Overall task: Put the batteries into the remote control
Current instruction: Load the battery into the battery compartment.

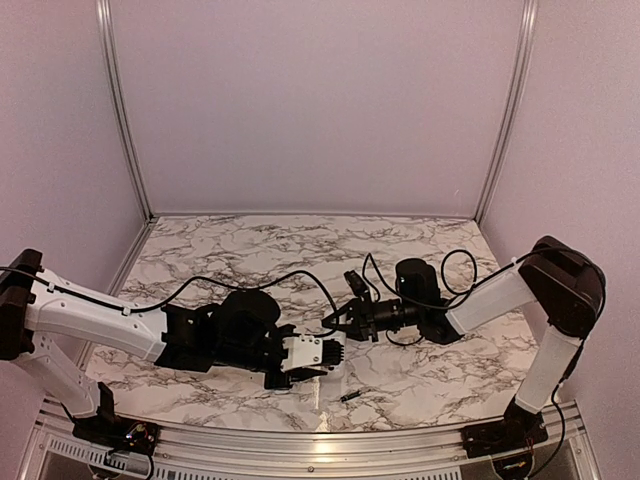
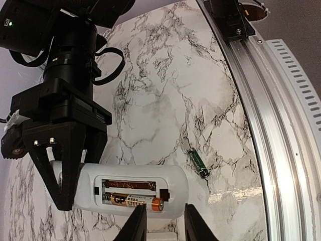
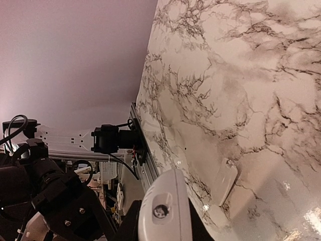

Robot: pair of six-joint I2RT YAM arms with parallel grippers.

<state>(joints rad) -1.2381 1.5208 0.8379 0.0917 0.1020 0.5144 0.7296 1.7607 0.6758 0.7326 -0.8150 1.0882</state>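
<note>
The white remote control (image 2: 135, 173) hangs above the marble with its open battery bay facing the left wrist camera. My right gripper (image 2: 75, 181) is shut on its left part; in the right wrist view its jaws (image 3: 163, 228) clamp the remote control's end (image 3: 165, 201). One gold battery (image 2: 133, 200) lies in the lower slot and the upper slot is empty. My left gripper (image 2: 161, 221) is open, its fingertips (image 2: 136, 217) just below the gold battery's end, nothing between them. A dark green battery (image 2: 198, 163) lies on the table (image 1: 350, 396). In the top view both grippers meet mid-table (image 1: 340, 338).
A white battery cover (image 3: 225, 183) lies flat on the marble beyond the remote. The aluminium rail (image 2: 261, 125) runs along the table's near edge, close to the loose battery. Black cables (image 1: 300, 280) loop over the tabletop behind the grippers. Pale walls enclose the back and sides.
</note>
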